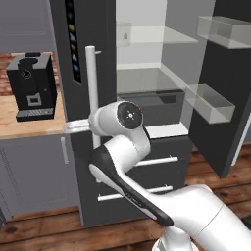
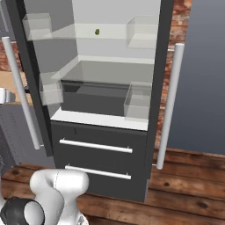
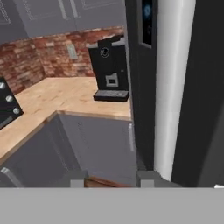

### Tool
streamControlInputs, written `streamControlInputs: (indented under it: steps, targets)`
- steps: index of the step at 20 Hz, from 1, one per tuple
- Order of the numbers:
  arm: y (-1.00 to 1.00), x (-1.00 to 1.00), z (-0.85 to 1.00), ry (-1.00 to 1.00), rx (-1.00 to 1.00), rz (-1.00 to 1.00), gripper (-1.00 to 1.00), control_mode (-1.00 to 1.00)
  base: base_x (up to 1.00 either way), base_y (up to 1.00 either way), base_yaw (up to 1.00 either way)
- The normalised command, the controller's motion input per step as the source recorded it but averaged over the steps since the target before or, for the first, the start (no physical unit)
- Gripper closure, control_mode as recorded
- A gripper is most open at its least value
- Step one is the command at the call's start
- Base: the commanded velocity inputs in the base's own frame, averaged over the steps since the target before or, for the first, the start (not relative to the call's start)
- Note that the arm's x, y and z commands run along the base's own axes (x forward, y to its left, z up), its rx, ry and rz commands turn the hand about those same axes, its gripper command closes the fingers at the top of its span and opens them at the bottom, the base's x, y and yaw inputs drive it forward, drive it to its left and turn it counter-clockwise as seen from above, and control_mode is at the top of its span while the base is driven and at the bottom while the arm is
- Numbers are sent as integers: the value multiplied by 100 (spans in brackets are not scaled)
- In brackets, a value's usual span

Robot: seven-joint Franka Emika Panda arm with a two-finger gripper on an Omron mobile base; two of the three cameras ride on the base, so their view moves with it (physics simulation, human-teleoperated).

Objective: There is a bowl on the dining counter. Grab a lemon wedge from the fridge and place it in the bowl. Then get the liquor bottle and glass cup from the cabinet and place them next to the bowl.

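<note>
At upper centre of the right base view, the lemon wedge (image 2: pixel 97 31) sat on the open fridge (image 2: pixel 110 127) shelf. Beside the left door handle (image 3: pixel 173 87) the gripper (image 3: pixel 113 180) held nothing, fingers apart. It should swing wide round the door, then reach in level. No readable writing.

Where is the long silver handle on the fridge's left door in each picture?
Left base view: the handle stands upright, left of centre.
Right base view: it is at the far left, slanting.
Hand view: it is the big pale bar right of centre.
Shared landmark: the dark fridge door it is fixed to.
</note>
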Motion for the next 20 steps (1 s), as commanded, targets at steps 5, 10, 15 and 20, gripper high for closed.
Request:
streamControlInputs:
  steps: [5,10,15,20]
  targets:
    - [-92,-99,29,-5,9,1,-100,-100,0,0,0]
    - [-100,-84,34,-1,13,0,-100,-100,0,0,0]
    - [-100,-26,37,0,8,-1,-100,-100,0,0,0]
    - [-92,43,28,0,5,-3,-100,-100,0,0,0]
